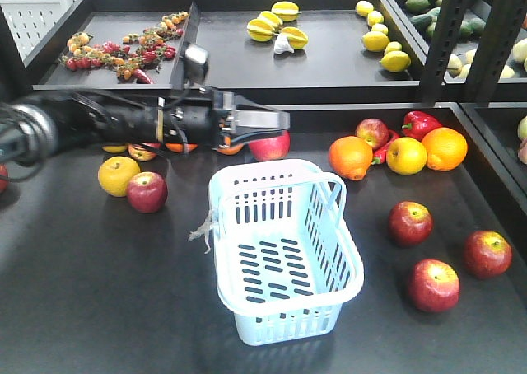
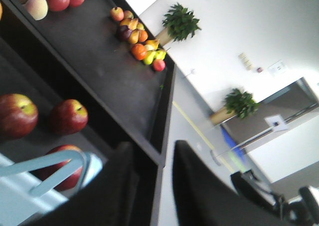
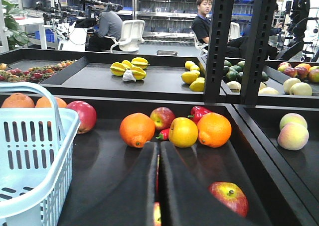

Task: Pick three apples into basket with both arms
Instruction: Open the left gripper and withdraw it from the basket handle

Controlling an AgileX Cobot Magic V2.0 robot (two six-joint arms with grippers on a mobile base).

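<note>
Apples [image 1: 433, 284], three dark red, on table [image 1: 99, 292] right of empty basket [image 1: 280, 324], left gripper [image 1: 280, 123] jaws apart and empty near basket's far rim, right gripper [image 3: 159, 149] fingers nearly together, holding nothing

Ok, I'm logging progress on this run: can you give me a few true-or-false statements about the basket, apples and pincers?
1. The basket is empty. True.
2. Three red apples lie to its right. True.
3. The left pincer grips an apple. False: it is open and holds nothing.
4. The right pincer is wide open. False: it is all but closed.
</note>
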